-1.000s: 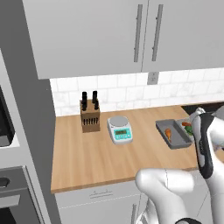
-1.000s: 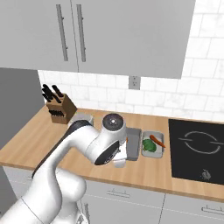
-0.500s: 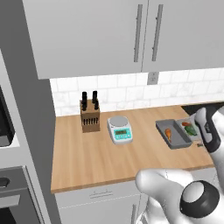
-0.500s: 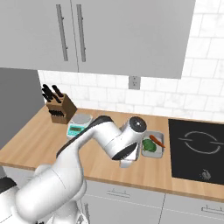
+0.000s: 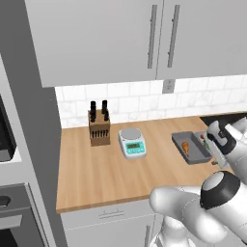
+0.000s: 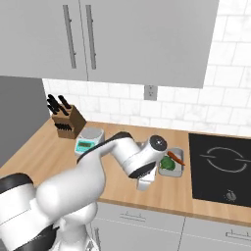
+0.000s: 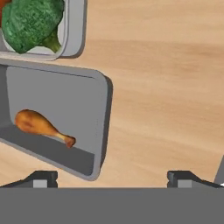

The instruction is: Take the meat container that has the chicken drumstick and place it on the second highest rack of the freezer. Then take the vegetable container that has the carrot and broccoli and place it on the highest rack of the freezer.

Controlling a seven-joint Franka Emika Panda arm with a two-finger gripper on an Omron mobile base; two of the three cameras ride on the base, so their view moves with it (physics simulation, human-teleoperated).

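Observation:
The meat container (image 7: 65,109) is a grey tray holding the chicken drumstick (image 7: 41,124); it also lies on the counter in the left base view (image 5: 192,148). The vegetable container (image 7: 74,30), with broccoli (image 7: 30,19), sits right beside it. From the right base view I see that tray (image 6: 177,169) with broccoli (image 6: 166,164) and carrot (image 6: 175,157). My gripper (image 7: 113,178) hangs open over the meat container's end wall, which lies between the finger tips (image 7: 41,177). The hand also points down at the counter in the base views (image 5: 220,160) (image 6: 143,185). The freezer is out of view.
A knife block (image 5: 99,126) and a small kitchen scale (image 5: 132,142) stand at the back of the wooden counter (image 5: 96,173). A black cooktop (image 6: 220,169) lies right of the trays. Wall cabinets (image 5: 144,38) hang overhead, and a dark oven (image 5: 7,144) sits at far left.
The arm has swung and its elbow has come forward, carrying the hand to the near end of the trays. The jaws stayed open and both trays stayed put.

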